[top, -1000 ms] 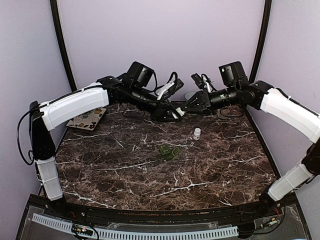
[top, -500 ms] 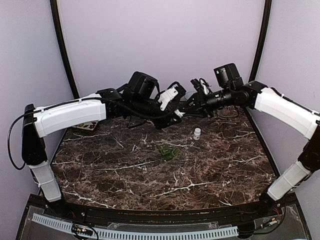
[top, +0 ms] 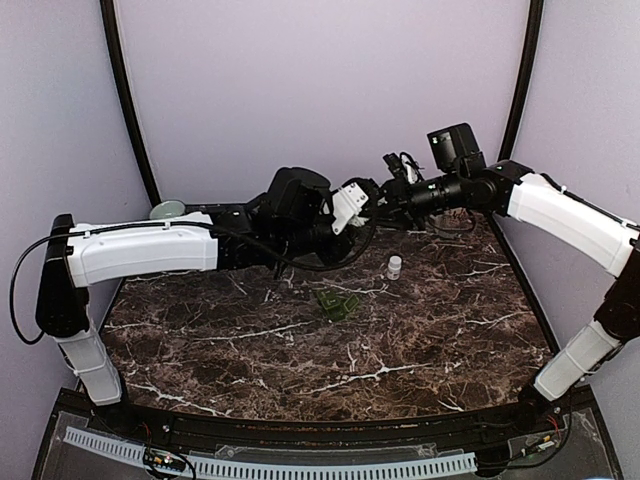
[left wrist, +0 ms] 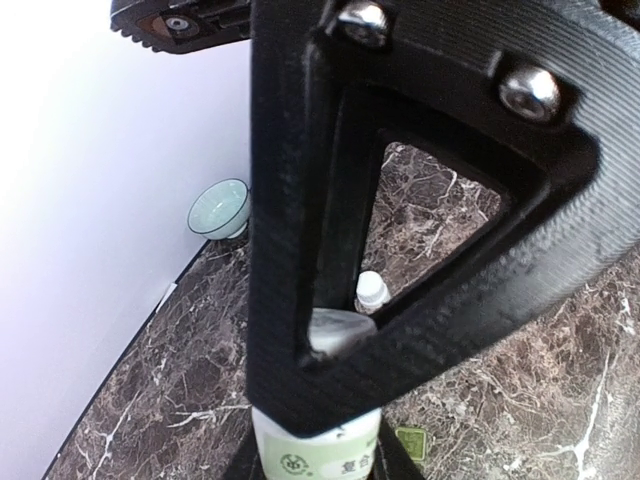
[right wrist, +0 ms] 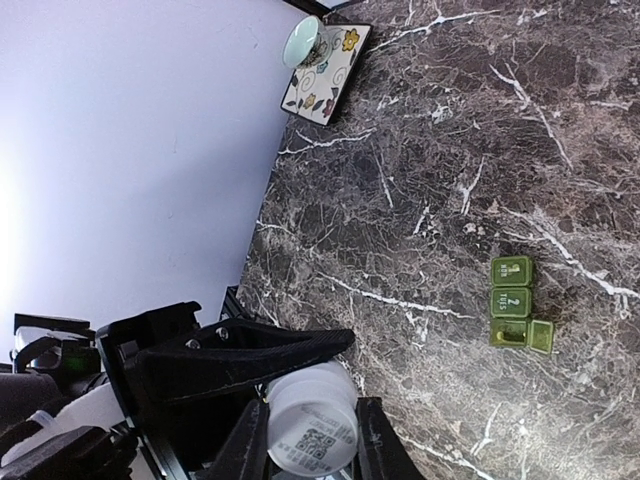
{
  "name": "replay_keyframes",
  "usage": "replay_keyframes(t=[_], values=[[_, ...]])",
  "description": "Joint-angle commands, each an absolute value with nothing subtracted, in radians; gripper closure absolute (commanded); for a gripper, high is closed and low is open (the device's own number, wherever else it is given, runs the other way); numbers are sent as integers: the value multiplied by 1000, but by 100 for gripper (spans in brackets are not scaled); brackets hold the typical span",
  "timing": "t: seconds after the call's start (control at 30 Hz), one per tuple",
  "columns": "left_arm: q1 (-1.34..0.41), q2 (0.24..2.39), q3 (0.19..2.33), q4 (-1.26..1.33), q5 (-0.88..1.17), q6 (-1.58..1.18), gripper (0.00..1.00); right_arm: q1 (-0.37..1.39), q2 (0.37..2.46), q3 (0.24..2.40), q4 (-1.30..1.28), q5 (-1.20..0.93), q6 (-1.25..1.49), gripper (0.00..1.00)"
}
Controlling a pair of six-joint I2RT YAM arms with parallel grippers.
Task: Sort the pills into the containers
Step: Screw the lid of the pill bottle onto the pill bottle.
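Evidently both arms share one white pill bottle [right wrist: 312, 408], raised at upper centre of the top view. The right gripper [right wrist: 312, 450] pinches its cap, and the left gripper [left wrist: 318, 468] is clamped tight on the body from the opposite side, so its long axis seems to run between them. The green pill organizer [top: 338, 303] lies below on the marble table [top: 450, 330], toward frame centre.

Left arm [top: 140, 255]: white shells, black joints, black cable looped at the shoulder.
Right arm [top: 572, 218]: white shells, black joints, black camera block.
Tool fingers [left wrist: 300, 200]: black ribbed plastic, triangular cut-out, silver screws.
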State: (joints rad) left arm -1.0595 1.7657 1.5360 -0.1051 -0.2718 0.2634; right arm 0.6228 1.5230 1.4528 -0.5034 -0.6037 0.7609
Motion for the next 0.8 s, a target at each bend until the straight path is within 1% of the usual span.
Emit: replay_keyframes(t=[0.0, 0.17, 0.33, 0.5, 0.77], values=[[-1123, 1744, 1546, 99, -211, 302, 100, 651, 1546, 1477, -380, -674, 783, 81], [-1123, 1749, 1567, 44, -178, 287, 100, 639, 1531, 1465, -363, -674, 779, 66], [-1118, 1745, 1572, 0, -173, 270, 100, 627, 1505, 1463, -372, -653, 755, 57], [-1103, 1731, 1572, -38, -164, 248, 100, 619, 1476, 1459, -395, -629, 725, 53], [-1051, 1697, 1569, -112, -104, 181, 100, 605, 1423, 1442, -422, -588, 686, 51]])
